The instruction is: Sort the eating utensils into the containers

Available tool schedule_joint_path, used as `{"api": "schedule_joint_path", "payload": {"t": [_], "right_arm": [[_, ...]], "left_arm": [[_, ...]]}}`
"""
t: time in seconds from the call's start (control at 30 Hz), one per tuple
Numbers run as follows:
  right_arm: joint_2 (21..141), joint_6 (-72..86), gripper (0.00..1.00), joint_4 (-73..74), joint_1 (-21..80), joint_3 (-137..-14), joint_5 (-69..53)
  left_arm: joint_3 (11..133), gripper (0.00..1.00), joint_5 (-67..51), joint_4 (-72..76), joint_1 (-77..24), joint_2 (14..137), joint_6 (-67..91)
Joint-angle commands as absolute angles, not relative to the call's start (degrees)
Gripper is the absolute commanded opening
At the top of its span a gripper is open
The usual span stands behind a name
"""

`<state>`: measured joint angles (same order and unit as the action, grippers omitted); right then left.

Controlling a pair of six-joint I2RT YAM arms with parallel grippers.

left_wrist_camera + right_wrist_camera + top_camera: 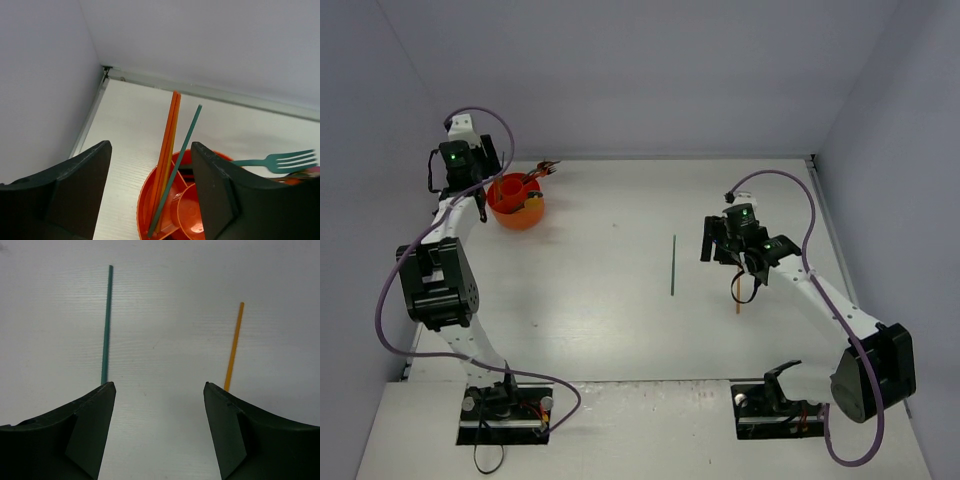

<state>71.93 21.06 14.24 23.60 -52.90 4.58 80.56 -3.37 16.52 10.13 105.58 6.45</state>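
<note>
So, your right gripper (pixel 157 390) hangs over the table (pixel 165 300), fingers apart, holding nothing. A teal chopstick (pixel 106 325) and an orange chopstick (pixel 234 347) lie flat on each side, ready for picking. Far off, your left gripper (pixel 150 146) is open above the cup (pixel 142 205). There the standing chopsticks (pixel 169 140) lean in one part, like with like.

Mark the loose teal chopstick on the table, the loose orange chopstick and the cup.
teal chopstick (pixel 107 325), right wrist view, mid-shaft.
orange chopstick (pixel 234 346), right wrist view, mid-shaft.
cup (pixel 525 218), top external view, outer wall.
</note>
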Motion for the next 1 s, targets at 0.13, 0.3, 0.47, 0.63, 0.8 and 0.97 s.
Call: {"api": "schedule_joint_path", "payload": {"t": [0.13, 0.3, 0.47, 0.63, 0.8, 0.97], "right_arm": [[78.55, 27.68, 0.63, 18.95, 21.75, -52.0, 7.36], [79.98, 30.0, 0.6, 20.51, 19.28, -50.29, 7.47], [80.11, 30.74, 0.6, 22.04, 16.67, -48.33, 7.0], [81.95, 29.62, 0.6, 21.97, 14.16, -46.19, 4.1], [84.54, 29.12, 0.56, 21.74, 13.36, -44.83, 3.26], [87.49, 27.97, 0.48, 20.88, 13.37, -44.91, 2.45]], "left_arm": [[83.31, 0.7, -2.53, 8.62, 10.33, 92.12, 14.57], [85.74, 0.71, -6.61, -1.55, 8.97, 86.69, 18.35], [86.88, 0.72, -6.74, -8.94, 3.06, 83.42, 16.14], [85.48, 0.72, -9.48, -9.63, -3.89, 81.39, 17.48], [84.69, 0.72, -10.19, -9.46, -9.12, 80.54, 17.95], [84.56, 0.72, -10.67, -8.76, -13.02, 80.66, 19.2]]}}
